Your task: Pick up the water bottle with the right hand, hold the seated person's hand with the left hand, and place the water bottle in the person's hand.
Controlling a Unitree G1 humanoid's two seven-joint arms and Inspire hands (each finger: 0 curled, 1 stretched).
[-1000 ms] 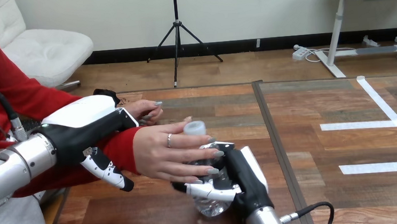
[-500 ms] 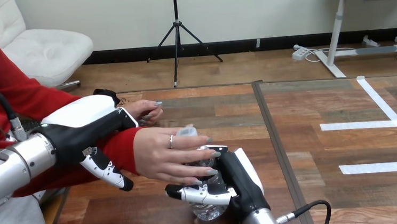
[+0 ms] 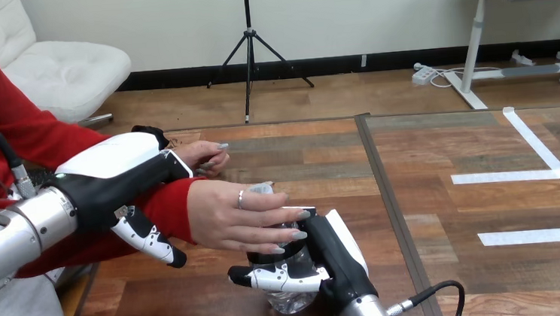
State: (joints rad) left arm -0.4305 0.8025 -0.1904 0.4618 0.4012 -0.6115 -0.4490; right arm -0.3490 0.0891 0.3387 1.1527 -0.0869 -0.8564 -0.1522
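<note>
A clear plastic water bottle [image 3: 290, 300] with a pale cap stands low near the table's front. My right hand [image 3: 335, 258] is shut on it from the right, thumb across its front. The person's hand [image 3: 229, 218] lies over the bottle's upper part, its fingers stretched out across the neck and hiding most of it. My left hand [image 3: 116, 178] is over the person's red sleeve just behind that hand, with fingers [image 3: 147, 240] curled under the wrist.
The person's other hand [image 3: 205, 155] rests on the wooden table [image 3: 299, 149] behind my left hand. A dark seam [image 3: 384, 195] runs front to back. White tape marks [image 3: 542, 175] lie at the right. A cable [image 3: 435, 295] loops by my right forearm.
My right hand has shifted slightly left and nearer with the bottle, which still sits under the person's hand. The person's fingers have hardly moved. My left hand has kept its place.
</note>
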